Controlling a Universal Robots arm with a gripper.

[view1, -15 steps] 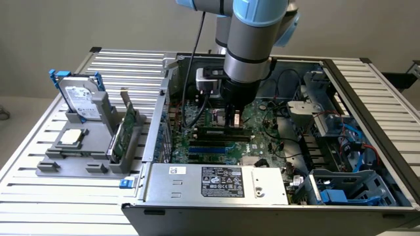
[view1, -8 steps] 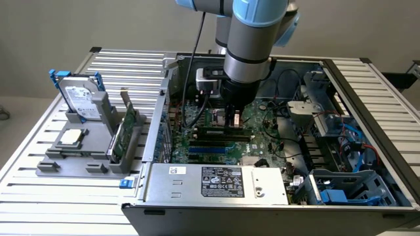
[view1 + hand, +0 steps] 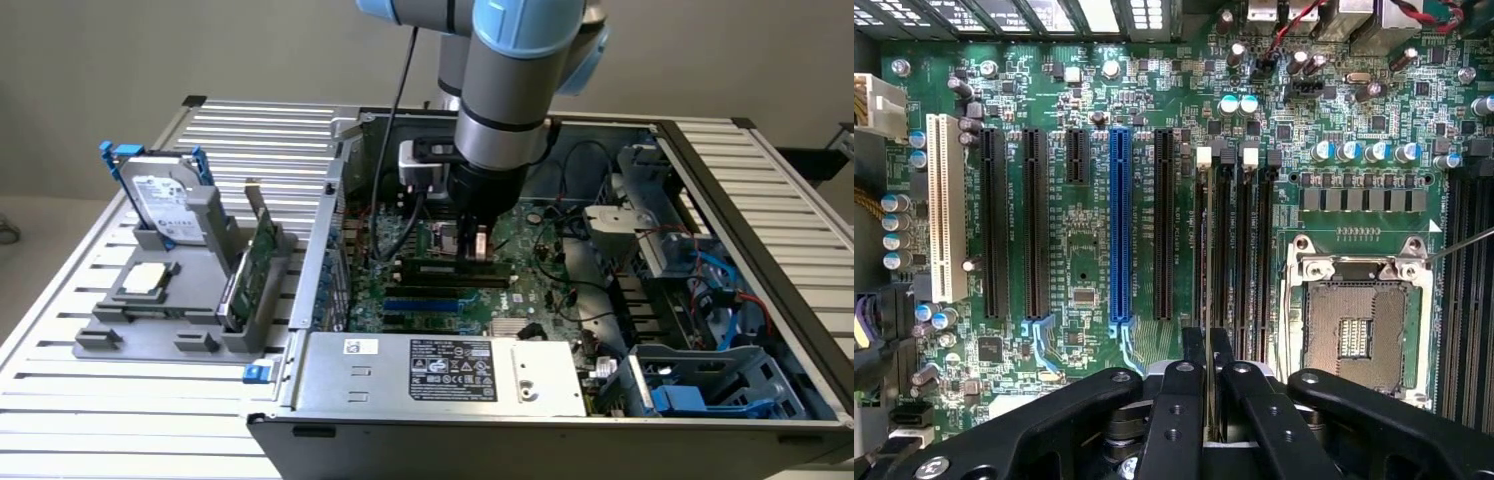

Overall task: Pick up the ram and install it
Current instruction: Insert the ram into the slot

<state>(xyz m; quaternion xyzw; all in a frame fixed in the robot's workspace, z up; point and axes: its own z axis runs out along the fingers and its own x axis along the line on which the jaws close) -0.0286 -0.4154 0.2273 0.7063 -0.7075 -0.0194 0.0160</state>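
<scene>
Ram (image 3: pixel 1206 300): thin dark stick seen edge-on, pinched in the tool, lying along the long black memory slots (image 3: pixel 1262 260); whether it touches one is unclear.
Tool (image 3: pixel 1208 345): black angular fingers clamped on the ram's flat faces, low inside the open metal case (image 3: pixel 441 375).
Motherboard (image 3: pixel 1094 250): flat green, ribbed with narrow slots, one blue slot (image 3: pixel 1120 230).
Tabletop (image 3: pixel 80 400): slatted aluminium.

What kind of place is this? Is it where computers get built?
Probably a robot workbench or lab, not a home. A robot arm reaches into an open computer case on a slatted metal table, and spare parts stand in a grey holder beside it.
</scene>
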